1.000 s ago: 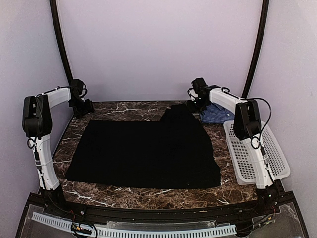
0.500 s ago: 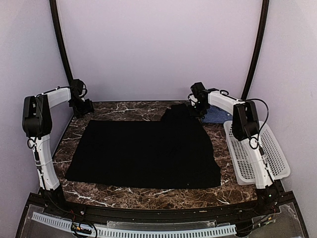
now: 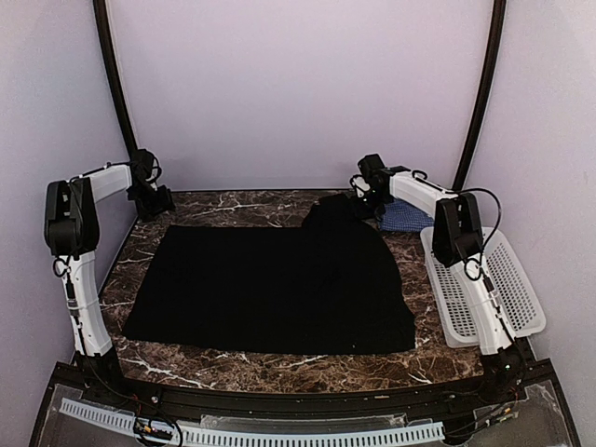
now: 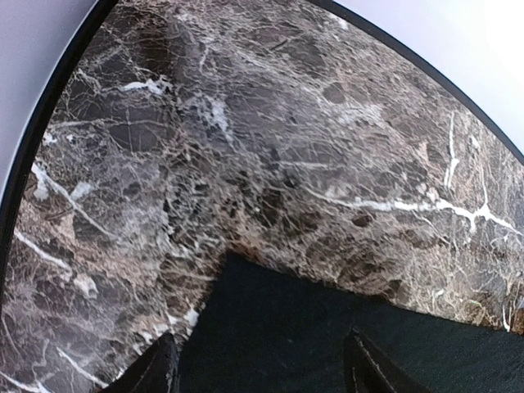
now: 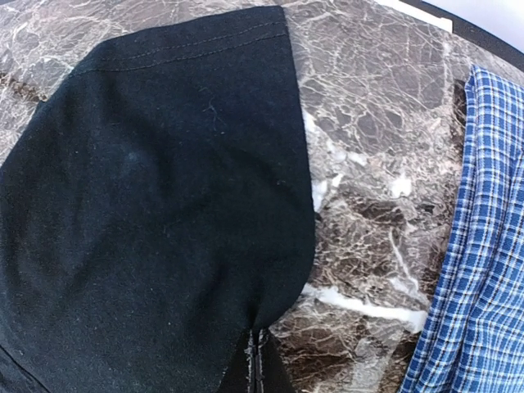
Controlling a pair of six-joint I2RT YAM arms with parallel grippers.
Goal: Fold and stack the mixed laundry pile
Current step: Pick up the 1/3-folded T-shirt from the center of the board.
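The plain black garment [image 3: 270, 289] lies spread flat across the marble table, one sleeve reaching to the far right. My right gripper [image 3: 358, 207] is at that sleeve. In the right wrist view its jaws [image 5: 255, 360] are pressed together on the puckered edge of the black garment [image 5: 164, 205]. The blue-and-white check shirt [image 3: 407, 216] lies bunched just right of it, and in the right wrist view the check shirt [image 5: 483, 246] lies along the right edge. My left gripper [image 3: 158, 203] hovers open over the far-left corner of the black garment [image 4: 270, 327], one dark fingertip [image 4: 155, 372] on each side of it.
A white perforated basket [image 3: 494, 289] stands at the table's right edge, beside the right arm. Bare brown marble [image 4: 270, 147] shows beyond the black cloth along the back wall. A black curved frame rail runs up each back corner.
My right gripper has closed on the edge of the black sleeve and moved slightly down. The left gripper has stayed open in the same spot.
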